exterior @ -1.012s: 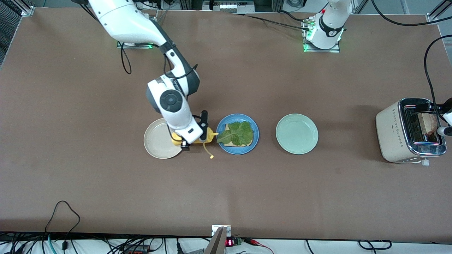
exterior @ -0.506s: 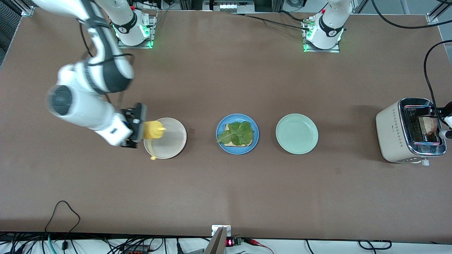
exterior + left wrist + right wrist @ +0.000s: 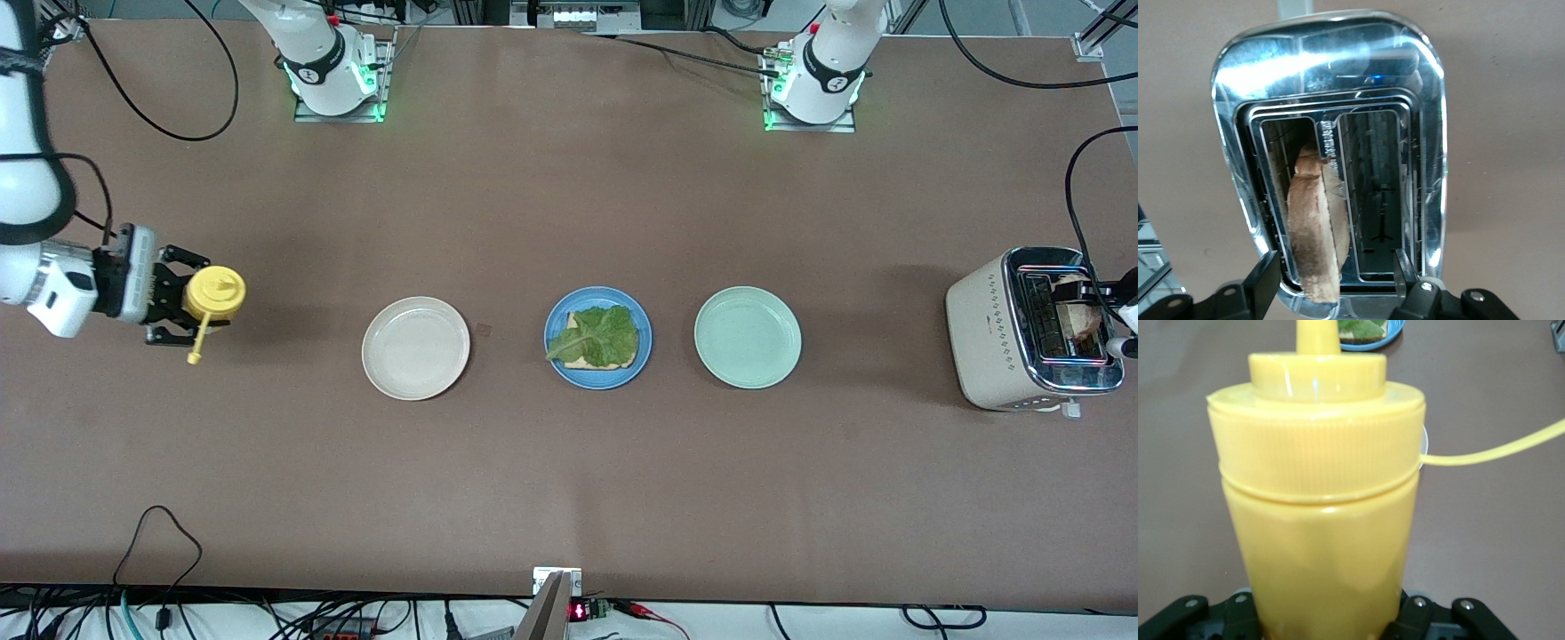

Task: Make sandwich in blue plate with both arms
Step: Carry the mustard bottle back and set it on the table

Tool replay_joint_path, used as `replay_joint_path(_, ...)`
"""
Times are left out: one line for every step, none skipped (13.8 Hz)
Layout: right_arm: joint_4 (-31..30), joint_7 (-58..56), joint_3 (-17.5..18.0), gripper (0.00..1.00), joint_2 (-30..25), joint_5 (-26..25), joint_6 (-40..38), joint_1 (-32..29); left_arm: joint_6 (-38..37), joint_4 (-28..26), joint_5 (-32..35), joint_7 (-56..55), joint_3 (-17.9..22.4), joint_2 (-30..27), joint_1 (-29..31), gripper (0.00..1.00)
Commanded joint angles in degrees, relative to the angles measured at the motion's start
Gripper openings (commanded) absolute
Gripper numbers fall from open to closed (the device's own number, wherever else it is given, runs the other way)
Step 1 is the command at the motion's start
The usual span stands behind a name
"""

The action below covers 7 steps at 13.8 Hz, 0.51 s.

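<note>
- The right arm reaches in at the left edge of the front view, its wrist level; the right gripper (image 3: pixel 182 307) is clamped on a yellow squeeze bottle (image 3: pixel 214 294), cap pointing up, with its loose cap strap (image 3: pixel 197 342) hanging down.
- At the right edge of that view, the left gripper (image 3: pixel 1338 277) hovers over the toaster (image 3: pixel 1009 333), fingers spread either side of a bread slice (image 3: pixel 1315 227) that stands up out of one slot; they are not pressing on it.
- The blue plate (image 3: pixel 560 366), centre of the frame, holds one toast slice (image 3: pixel 582 362) topped with a lettuce leaf (image 3: pixel 603 335).
- The cream plate (image 3: pixel 415 348) and the mint-green plate (image 3: pixel 747 336) flank it.
</note>
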Motion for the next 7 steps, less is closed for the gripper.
replay_joint_path(-1.34,-11.07,1.77,0.00,4.19,7.93,-3.52,-7.70,0.52,-0.50,2.19,1.20,-0.32,0.18,0.28,0.66)
replay_joint_path(-1.25,-14.50,1.77,0.00,6.30,10.39,-5.19,-9.82,0.61,-0.50,2.89,2.50,-0.32,0.27,0.28,0.62)
replay_joint_path(-0.90,-17.76,1.77,0.00,8.76,12.68,-7.73,-12.02,0.78,-0.50,2.89,3.30,-0.32,0.44,0.36,0.55)
replay_joint_path(-0.37,-19.96,1.77,0.00,11.48,14.70,-10.54,-14.48,1.22,-0.67,2.89,3.48,-0.32,0.53,0.63,0.45)
replay_joint_path(0.41,-20.94,1.86,0.00,13.68,15.51,-12.65,-16.59,1.31,-0.68,2.89,3.48,-0.32,0.53,1.06,0.34)
replay_joint_path(2.16,-22.26,2.81,0.00,16.14,15.51,-14.59,-18.61,1.23,-0.76,2.89,3.48,-0.32,0.53,1.16,0.18)
replay_joint_path(4.18,-23.93,4.39,0.00,18.78,15.51,-15.65,-21.16,1.14,-0.76,2.98,3.92,-0.32,0.53,1.42,0.09)
